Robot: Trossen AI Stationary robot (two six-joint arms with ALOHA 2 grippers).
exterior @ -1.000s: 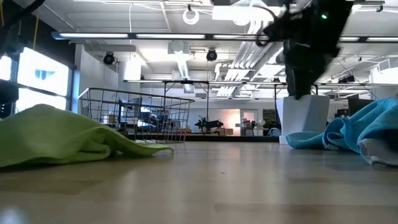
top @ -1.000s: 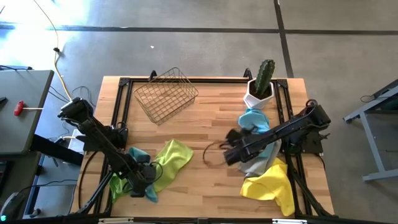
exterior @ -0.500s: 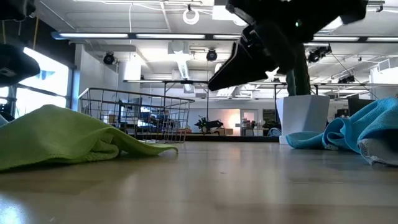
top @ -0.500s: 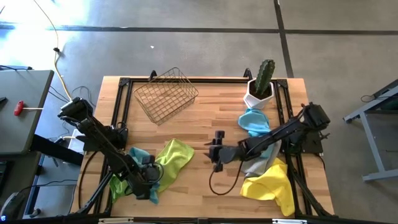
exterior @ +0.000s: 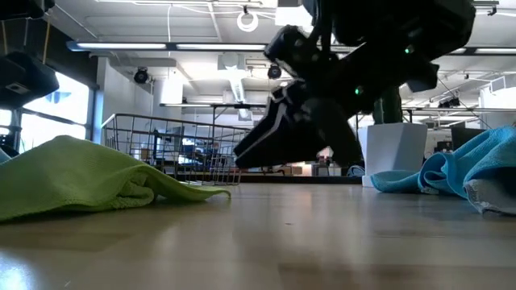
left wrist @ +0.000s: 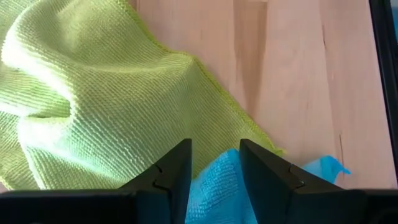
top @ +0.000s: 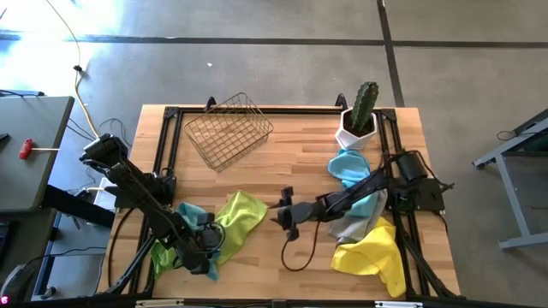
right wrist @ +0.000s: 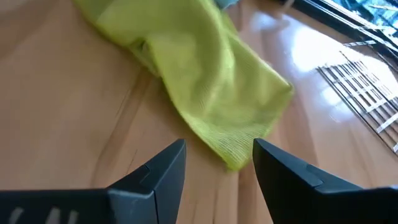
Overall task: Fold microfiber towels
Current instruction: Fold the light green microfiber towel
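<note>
A lime green towel (top: 240, 214) lies crumpled on the table's near left; it also shows in the low view (exterior: 81, 173) and the right wrist view (right wrist: 193, 81). My left gripper (top: 204, 248) is open, low over a light blue towel (left wrist: 217, 186) that lies against that lime towel (left wrist: 93, 93). A second lime towel (top: 163, 255) lies by the left arm. My right gripper (top: 279, 216) is open and empty, above the table just right of the lime towel (right wrist: 217, 168). Light blue (top: 349, 167), grey (top: 351, 227) and yellow (top: 372, 257) towels lie piled at the right. My left gripper's open fingers (left wrist: 177, 168) stand on either side of a raised part of the light blue towel (left wrist: 219, 180), coming from above. I cannot tell whether they touch it.
A wire basket (top: 227, 128) lies tilted at the far left. A potted cactus (top: 360, 115) stands at the far right. Bare wood (top: 291, 154) lies between basket, pot and the towels. A black frame (top: 163, 145) runs along the table's edges.
My right gripper has swung from over the right-hand pile toward the table's left, down toward the lime green towel, and stays open.
</note>
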